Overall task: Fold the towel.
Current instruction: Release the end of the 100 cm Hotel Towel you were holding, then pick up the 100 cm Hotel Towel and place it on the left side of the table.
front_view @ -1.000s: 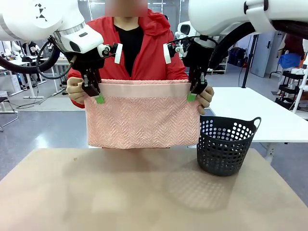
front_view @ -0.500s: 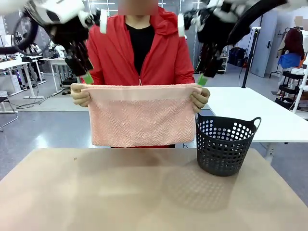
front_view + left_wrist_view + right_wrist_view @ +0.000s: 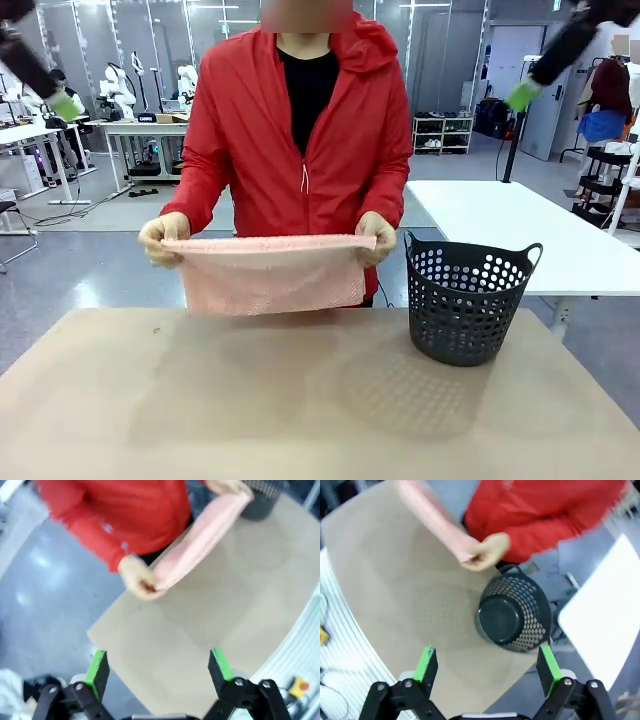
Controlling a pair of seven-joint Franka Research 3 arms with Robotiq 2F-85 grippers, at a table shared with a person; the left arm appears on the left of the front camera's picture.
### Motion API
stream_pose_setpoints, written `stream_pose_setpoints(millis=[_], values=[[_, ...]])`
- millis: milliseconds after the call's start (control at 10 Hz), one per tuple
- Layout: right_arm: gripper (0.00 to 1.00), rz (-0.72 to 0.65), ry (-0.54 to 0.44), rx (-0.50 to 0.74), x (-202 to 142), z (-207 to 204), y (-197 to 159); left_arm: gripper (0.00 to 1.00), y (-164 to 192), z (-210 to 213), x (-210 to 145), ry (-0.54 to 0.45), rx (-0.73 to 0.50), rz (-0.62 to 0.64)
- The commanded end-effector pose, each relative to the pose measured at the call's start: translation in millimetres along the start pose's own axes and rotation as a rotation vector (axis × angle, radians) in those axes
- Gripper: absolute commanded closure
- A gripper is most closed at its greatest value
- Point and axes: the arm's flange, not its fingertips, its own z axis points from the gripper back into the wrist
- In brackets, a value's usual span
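Currently, towel: the towel [image 3: 270,272] is held in the air over the far edge of the table [image 3: 300,400], folded over so that a doubled pink panel hangs from a straight top edge. Its lower edge is seen just above the tabletop; whether it touches cannot be told.
Person's grip: the two top corners are pinched by the person, one hand [image 3: 160,238] at picture left and the other hand [image 3: 376,235] at picture right, in front of a red jacket [image 3: 300,130].
Left gripper: the left gripper [image 3: 157,662] is seen high at the upper left of the front view, well apart from the towel. In its wrist view the green-padded fingers are spread wide with nothing clasped, and the table and towel lie far below.
Right gripper: the right gripper [image 3: 486,655] is seen high at the upper right of the front view, likewise well apart from the cloth. Its fingers are spread wide and nothing is held.
Basket: a dark perforated basket [image 3: 470,300] with two handles is set upright on the table, just beside the hand at picture right.
Background: a white table [image 3: 500,225] is seen behind the basket.
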Motion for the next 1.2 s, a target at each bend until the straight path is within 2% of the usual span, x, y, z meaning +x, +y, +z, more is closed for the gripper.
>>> stream_pose_setpoints(millis=[0,300,500,1100], values=[[0.00,-0.144,0.001,-0.111,-9.9,-8.0,9.7,0.00,-8.9,-6.3,-21.9,-0.004,0.070,0.119],[0.00,-0.241,0.019,-0.163,-17.1,-6.1,3.6,0.00,-5.4,-5.0,-31.3,0.002,0.105,0.187],[0.00,-0.200,0.008,-0.126,-17.8,-1.5,-5.2,0.00,2.1,-1.5,-33.0,0.006,0.061,0.166],[0.00,-0.200,0.008,-0.126,-17.8,-1.5,-5.2,0.00,2.1,-1.5,-33.0,0.006,0.061,0.166]])
